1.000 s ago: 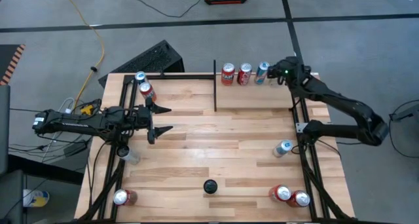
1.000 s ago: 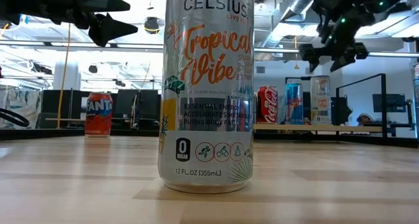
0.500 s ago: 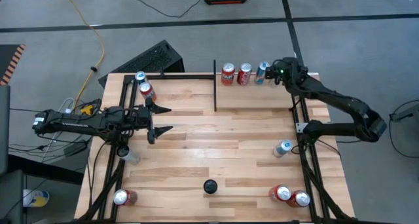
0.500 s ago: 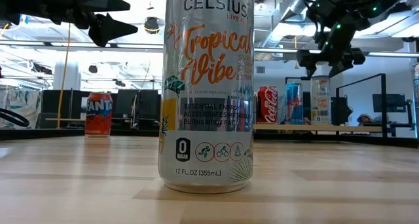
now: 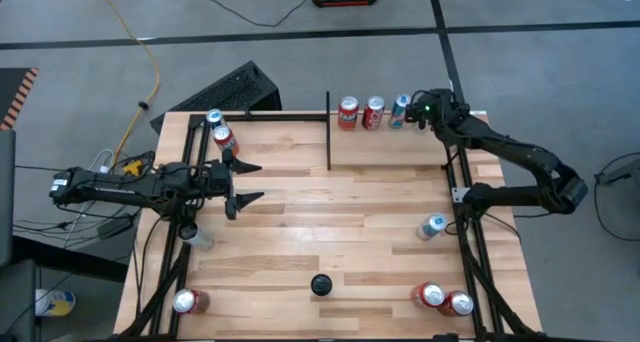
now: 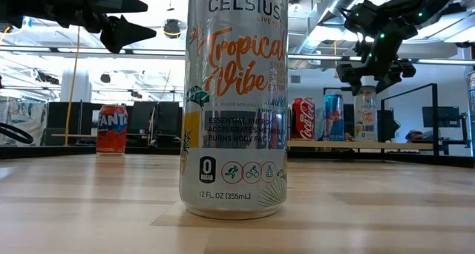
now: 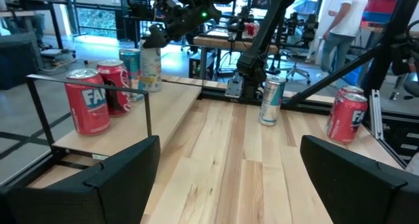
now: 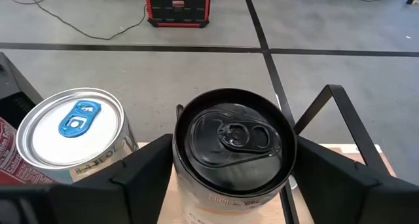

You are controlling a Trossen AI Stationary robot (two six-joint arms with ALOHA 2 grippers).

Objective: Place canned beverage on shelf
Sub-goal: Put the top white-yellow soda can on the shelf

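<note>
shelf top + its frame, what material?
Shelf: looks like a plain wood board, light and matte; no jointed strips show. Frame: thin black tube, probably painted metal; a smooth, even, dark finish.

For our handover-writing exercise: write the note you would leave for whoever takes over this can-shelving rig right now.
Left gripper: open, empty, over the left side of the table.
Right gripper: around the black-topped can standing on the shelf; grip unclear.
Done: three other cans lined up beside it.
Left: confirm release, withdraw. Loose cans are on the table, e.g. the silver can.
</note>
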